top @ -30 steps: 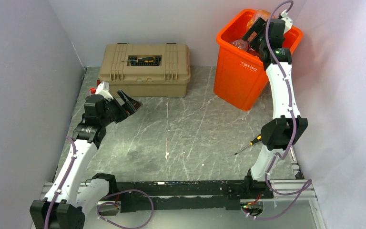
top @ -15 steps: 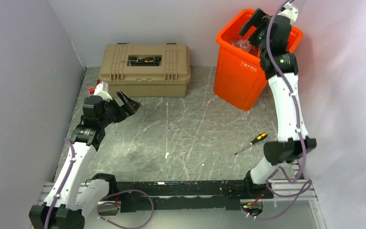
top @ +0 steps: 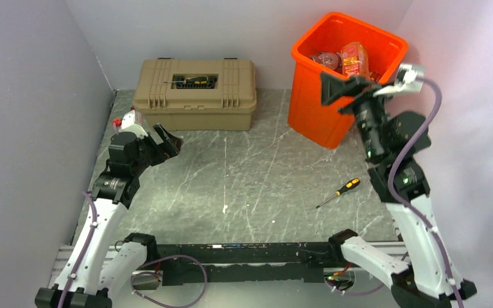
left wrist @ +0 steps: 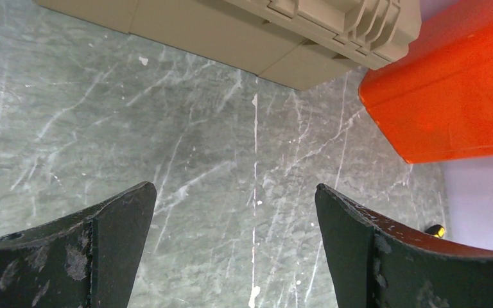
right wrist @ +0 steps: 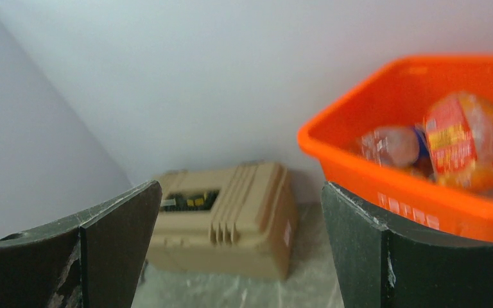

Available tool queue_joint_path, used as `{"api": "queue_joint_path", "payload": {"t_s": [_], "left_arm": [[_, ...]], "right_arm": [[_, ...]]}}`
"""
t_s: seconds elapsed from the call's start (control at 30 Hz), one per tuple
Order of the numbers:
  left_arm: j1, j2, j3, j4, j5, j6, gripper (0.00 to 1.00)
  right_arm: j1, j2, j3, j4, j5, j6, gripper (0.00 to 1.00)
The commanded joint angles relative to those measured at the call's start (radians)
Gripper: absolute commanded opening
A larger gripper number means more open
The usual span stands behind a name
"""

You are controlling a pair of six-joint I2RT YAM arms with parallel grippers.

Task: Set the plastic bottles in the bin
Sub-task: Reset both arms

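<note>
The orange bin stands at the back right of the table. Plastic bottles with red and orange labels lie inside it, also seen in the right wrist view as plastic bottles behind the bin's rim. My right gripper hangs open and empty in front of the bin's near-left side, at about rim height; in its own view the right gripper holds nothing. My left gripper is open and empty over the left of the table; in its own view the left gripper shows bare tabletop between its fingers.
A tan latched toolbox sits at the back left, just beyond the left gripper. A yellow-handled screwdriver lies on the table near the right arm. Grey walls close the table on the left, back and right.
My right gripper was over the bin's opening with a bottle; it opened wide, and the arm has drawn back and up in front of the bin. The bottle now lies inside. The left arm shifted slightly.
</note>
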Motion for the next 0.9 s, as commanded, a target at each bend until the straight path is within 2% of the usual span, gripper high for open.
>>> {"api": "queue_joint_path", "payload": {"t_s": [0.0,0.1,0.17,0.23,0.37,0.5,0.63,0.73,0.8,0.87], "left_arm": [[-0.028,-0.05,0.019,0.018,-0.114,0.049,0.99],[-0.044,-0.084,-0.03,0.069,-0.183,0.03,0.99],[-0.052,-0.098,-0.064,0.109,-0.194,0.037,0.99],[-0.055,-0.102,-0.094,0.135,-0.243,0.025,0.99],[-0.055,-0.081,-0.145,0.165,-0.372,-0.097,0.99],[-0.086,-0.032,-0.146,0.198,-0.382,-0.002,0.99],[-0.115,0.063,-0.06,0.138,-0.374,0.133,0.99],[-0.12,0.143,0.056,0.021,-0.398,0.215,0.99],[-0.121,0.168,0.129,-0.055,-0.466,0.184,1.0],[-0.121,0.17,0.187,-0.102,-0.525,0.123,0.99]], "right_arm": [[0.005,-0.18,-0.299,0.114,-0.086,0.021,1.0],[0.005,-0.335,-0.558,0.229,-0.103,0.056,1.0],[0.005,-0.405,-0.662,0.238,-0.087,0.06,1.0],[0.005,-0.438,-0.705,0.167,-0.021,0.103,1.0],[0.005,-0.441,-0.731,0.034,0.086,0.196,1.0],[0.005,-0.439,-0.81,0.008,0.14,0.28,1.0],[0.005,-0.477,-0.894,0.079,0.107,0.28,1.0],[0.006,-0.523,-0.942,0.141,0.104,0.247,1.0],[0.005,-0.55,-0.93,0.142,0.061,0.189,1.0],[0.005,-0.564,-0.871,0.076,0.036,0.2,1.0]]}}
